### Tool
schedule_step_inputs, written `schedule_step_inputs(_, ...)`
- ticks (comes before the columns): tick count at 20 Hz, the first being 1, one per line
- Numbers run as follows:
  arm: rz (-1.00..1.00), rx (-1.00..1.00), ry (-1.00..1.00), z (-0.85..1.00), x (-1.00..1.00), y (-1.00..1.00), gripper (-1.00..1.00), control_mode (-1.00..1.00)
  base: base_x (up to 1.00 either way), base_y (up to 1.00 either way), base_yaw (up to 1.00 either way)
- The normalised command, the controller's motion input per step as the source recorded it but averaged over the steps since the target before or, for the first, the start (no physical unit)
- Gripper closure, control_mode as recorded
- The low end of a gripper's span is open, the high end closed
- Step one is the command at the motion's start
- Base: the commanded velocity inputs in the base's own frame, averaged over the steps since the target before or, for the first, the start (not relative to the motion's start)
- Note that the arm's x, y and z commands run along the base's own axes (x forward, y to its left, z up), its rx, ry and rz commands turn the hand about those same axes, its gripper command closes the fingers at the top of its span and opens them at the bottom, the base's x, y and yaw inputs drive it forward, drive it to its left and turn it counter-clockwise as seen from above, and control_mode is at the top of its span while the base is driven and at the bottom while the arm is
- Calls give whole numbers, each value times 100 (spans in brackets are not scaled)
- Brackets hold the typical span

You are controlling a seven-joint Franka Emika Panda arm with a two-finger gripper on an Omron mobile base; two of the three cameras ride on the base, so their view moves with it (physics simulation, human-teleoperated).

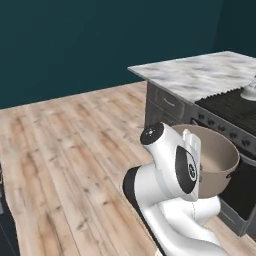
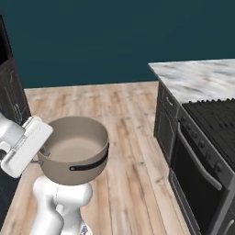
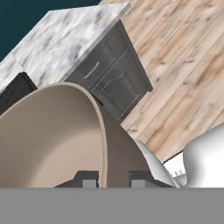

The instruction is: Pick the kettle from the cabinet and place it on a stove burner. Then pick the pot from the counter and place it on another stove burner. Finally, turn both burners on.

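A white robot arm carries the pot (image 2: 75, 149), a wide tan vessel with a pale cream inside, in the air over the wooden floor (image 1: 75, 145). The gripper (image 3: 108, 178) holds it by the rim: in the hand view one dark fingertip sits inside the wall and the other outside, so the jaws are closed on the pot's thin wall. Pinching the rim is probably the only workable hold, since the body is far too wide to span.

The pot hangs upright with its opening upward, close to the arm. A dark side handle (image 2: 89, 164) faces the right base camera.

Ahead stands the grey stove (image 2: 197, 165) with its row of dark round knobs (image 2: 202, 146) and black grates (image 2: 215, 117) on top. The marble tabletop (image 1: 200, 75) adjoins the cooktop on its far side. At the right edge of the left base view, a small silvery-white shape on the grates looks like the kettle (image 1: 249, 91), so that step seems done.

The pot is well short of the stove and looks to be in transit toward a free burner. Burner knobs appear untouched.
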Motion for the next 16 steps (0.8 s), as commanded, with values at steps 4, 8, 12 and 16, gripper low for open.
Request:
schedule_step_inputs(4,0,0,0,0,0,0,100,100,0,0,-35)
schedule_step_inputs(8,0,0,0,0,0,0,100,100,0,0,-34)
schedule_step_inputs(12,0,0,0,0,0,0,100,100,0,0,-34)
schedule_step_inputs(16,0,0,0,0,0,0,100,100,17,0,-31)
